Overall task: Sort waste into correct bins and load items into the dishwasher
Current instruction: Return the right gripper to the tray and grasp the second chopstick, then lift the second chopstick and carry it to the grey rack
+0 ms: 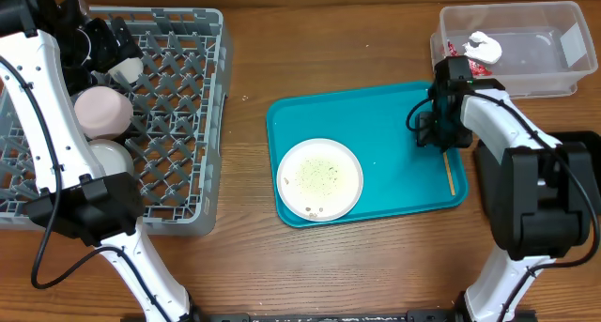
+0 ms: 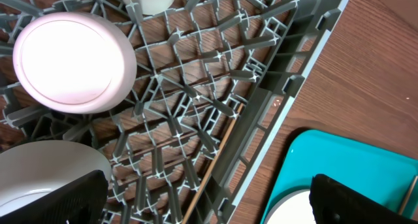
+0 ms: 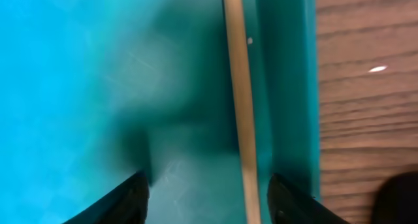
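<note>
Right pincer point(image 3: 208, 188) is spread open around the chopstick point(image 3: 238, 87) lying just beside the teal tray point(image 3: 78, 67)'s right wall, and only the overhead shows the whole crumb-speckled plate point(image 1: 320, 178) off to the left.

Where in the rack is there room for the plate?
Crowded: the rack's left side, holding a cup, a pinkish bowl and a white bowl. Free: the bare grid from those across to the right wall, except a chopstick lying near that wall.
</note>
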Controlling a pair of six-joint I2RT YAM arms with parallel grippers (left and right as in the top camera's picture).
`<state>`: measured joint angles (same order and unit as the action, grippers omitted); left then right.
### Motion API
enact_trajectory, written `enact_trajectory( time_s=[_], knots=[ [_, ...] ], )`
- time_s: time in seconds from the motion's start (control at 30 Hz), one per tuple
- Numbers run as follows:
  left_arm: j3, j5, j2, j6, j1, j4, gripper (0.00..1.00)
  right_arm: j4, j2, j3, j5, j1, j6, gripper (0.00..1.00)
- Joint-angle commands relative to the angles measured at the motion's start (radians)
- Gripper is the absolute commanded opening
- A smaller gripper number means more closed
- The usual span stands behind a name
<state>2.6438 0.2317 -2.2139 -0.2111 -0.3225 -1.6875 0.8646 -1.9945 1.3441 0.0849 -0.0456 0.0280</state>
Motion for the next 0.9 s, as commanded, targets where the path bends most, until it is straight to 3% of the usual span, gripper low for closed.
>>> enact_trajectory(
  time_s=[0.0,0.13,0.23,0.37,0.7,0.73,0.8,0.87],
  knots=[
    [0.001,-0.003,0.032,-0.011,-0.003,-0.002,1.0,-0.006,-0.047,-0.01,-0.009,0.002,0.015,0.58],
    [0.001,-0.003,0.032,-0.011,-0.003,-0.002,1.0,-0.001,-0.072,-0.01,-0.02,0.002,0.055,0.58],
    [0.001,-0.003,0.032,-0.011,-0.003,-0.002,1.0,0.002,-0.073,-0.01,-0.069,0.002,0.058,0.28],
    [0.001,-0.003,0.032,-0.011,-0.003,-0.002,1.0,0.004,-0.072,-0.01,-0.128,0.002,0.058,0.05],
    [0.001,-0.003,0.032,-0.011,-0.003,-0.002,1.0,0.115,-0.042,0.111,-0.386,0.003,0.058,0.04],
    [0.001,-0.003,0.032,-0.011,-0.003,-0.002,1.0,0.122,-0.032,0.134,-0.47,0.003,0.058,0.04],
    [0.001,-0.003,0.032,-0.011,-0.003,-0.002,1.0,0.077,0.011,0.208,-0.922,0.0,0.058,0.04],
    [0.001,-0.003,0.032,-0.011,-0.003,-0.002,1.0,-0.012,0.027,0.212,-1.135,-0.016,0.11,0.04]
  ],
)
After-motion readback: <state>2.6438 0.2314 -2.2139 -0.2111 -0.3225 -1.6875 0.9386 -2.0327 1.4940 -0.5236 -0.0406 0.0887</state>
